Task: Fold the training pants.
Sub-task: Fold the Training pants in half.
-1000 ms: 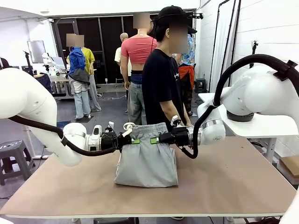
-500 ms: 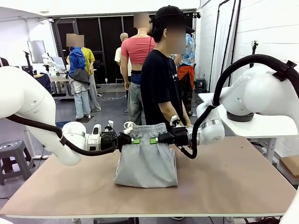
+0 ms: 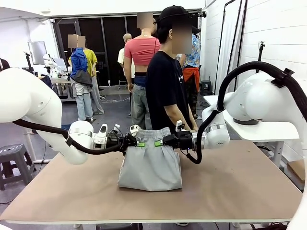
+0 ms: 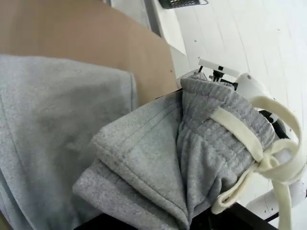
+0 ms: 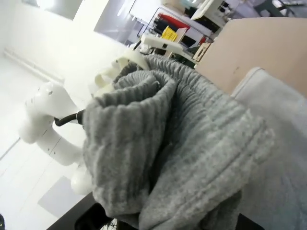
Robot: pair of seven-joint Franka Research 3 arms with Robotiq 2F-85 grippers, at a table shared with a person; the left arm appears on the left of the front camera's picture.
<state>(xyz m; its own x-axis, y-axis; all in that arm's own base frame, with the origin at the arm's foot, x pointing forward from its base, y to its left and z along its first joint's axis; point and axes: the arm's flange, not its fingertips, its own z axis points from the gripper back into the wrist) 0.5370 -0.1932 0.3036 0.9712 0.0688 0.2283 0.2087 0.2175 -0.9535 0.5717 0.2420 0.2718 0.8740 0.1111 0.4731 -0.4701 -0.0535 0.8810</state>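
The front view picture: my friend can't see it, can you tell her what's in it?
Two white robot arms hold up light grey training pants by the waistband, the left hand and right hand each pinching one side. The lower part of the pants rests folded on a brown table. A person in a black shirt stands just behind.
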